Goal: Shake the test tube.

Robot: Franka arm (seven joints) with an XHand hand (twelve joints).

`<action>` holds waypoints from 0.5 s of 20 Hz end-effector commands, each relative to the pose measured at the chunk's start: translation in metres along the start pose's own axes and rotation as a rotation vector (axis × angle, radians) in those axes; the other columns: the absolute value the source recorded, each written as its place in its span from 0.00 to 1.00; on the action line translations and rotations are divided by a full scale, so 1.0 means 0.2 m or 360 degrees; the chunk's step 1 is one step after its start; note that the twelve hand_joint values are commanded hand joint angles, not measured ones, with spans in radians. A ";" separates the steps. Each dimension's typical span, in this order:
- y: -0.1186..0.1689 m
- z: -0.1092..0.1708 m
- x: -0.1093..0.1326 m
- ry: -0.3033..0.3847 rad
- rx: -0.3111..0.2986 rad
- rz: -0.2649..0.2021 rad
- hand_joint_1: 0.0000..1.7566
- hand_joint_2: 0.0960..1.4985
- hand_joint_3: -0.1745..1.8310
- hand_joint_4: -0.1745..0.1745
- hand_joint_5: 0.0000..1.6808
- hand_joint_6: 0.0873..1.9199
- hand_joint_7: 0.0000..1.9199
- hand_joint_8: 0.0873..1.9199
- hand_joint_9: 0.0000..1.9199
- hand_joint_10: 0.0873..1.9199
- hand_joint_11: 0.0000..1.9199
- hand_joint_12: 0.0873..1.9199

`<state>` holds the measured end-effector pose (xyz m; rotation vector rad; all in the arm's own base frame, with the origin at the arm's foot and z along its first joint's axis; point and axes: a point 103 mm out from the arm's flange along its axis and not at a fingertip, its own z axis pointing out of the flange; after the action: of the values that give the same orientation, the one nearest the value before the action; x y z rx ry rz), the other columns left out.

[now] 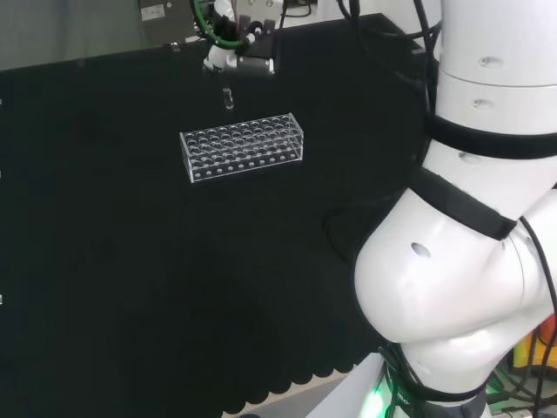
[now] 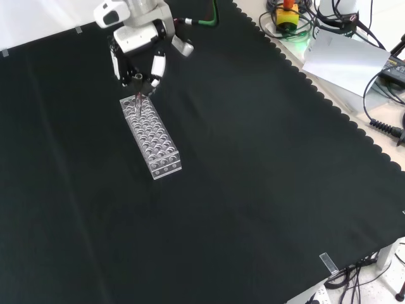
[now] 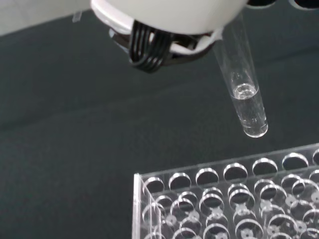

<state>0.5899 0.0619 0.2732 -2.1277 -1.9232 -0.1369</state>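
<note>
The hand (image 1: 235,57) hangs above the far end of the cloth, its fingers curled on the upper part of a clear test tube (image 1: 228,98). The tube points down, slightly tilted, with its round bottom just over a clear plastic rack (image 1: 242,146) with many empty holes. In the front view the hand (image 2: 142,44) holds the test tube (image 2: 138,98) over the far end of the rack (image 2: 155,142). In the wrist view the test tube (image 3: 244,84) holds a little clear liquid at its bottom and stays apart from the rack (image 3: 224,199).
The arm's white links (image 1: 470,218) stand at the right of the head view. Beyond the cloth's scalloped edge in the front view lie cables, a white sheet (image 2: 345,60) and a device with a red button (image 2: 288,12). Black cloth (image 2: 253,190) spreads around the rack.
</note>
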 end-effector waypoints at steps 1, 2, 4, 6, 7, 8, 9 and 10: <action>-0.04 -0.14 -0.01 -0.0010 -0.0048 0.0038 0.70 0.40 0.38 0.00 0.82 0.20 0.91 0.21 0.85 0.22 0.68 0.41; -0.04 -0.16 -0.02 -0.0014 -0.0056 0.0032 0.70 0.40 0.38 0.00 0.82 0.20 0.91 0.21 0.85 0.22 0.68 0.41; -0.06 -0.19 0.01 -0.0017 -0.0066 0.0023 0.70 0.40 0.38 0.00 0.82 0.20 0.91 0.21 0.85 0.22 0.68 0.41; -0.07 -0.22 0.02 -0.0018 -0.0072 0.0012 0.70 0.40 0.38 0.00 0.82 0.20 0.91 0.21 0.85 0.22 0.68 0.41; -0.08 -0.23 0.03 -0.0011 -0.0073 0.0005 0.70 0.40 0.38 0.00 0.82 0.20 0.91 0.21 0.85 0.22 0.68 0.41; -0.09 -0.24 0.05 0.0003 -0.0069 -0.0004 0.70 0.40 0.39 0.00 0.82 0.20 0.91 0.21 0.85 0.22 0.68 0.41; -0.10 -0.24 0.07 0.0022 -0.0065 -0.0010 0.70 0.40 0.39 0.00 0.82 0.20 0.91 0.21 0.85 0.22 0.68 0.41; -0.11 -0.24 0.09 0.0040 -0.0062 -0.0021 0.70 0.40 0.39 0.00 0.82 0.20 0.91 0.21 0.85 0.22 0.68 0.41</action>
<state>0.5813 0.0570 0.3206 -2.1625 -1.9371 -0.1830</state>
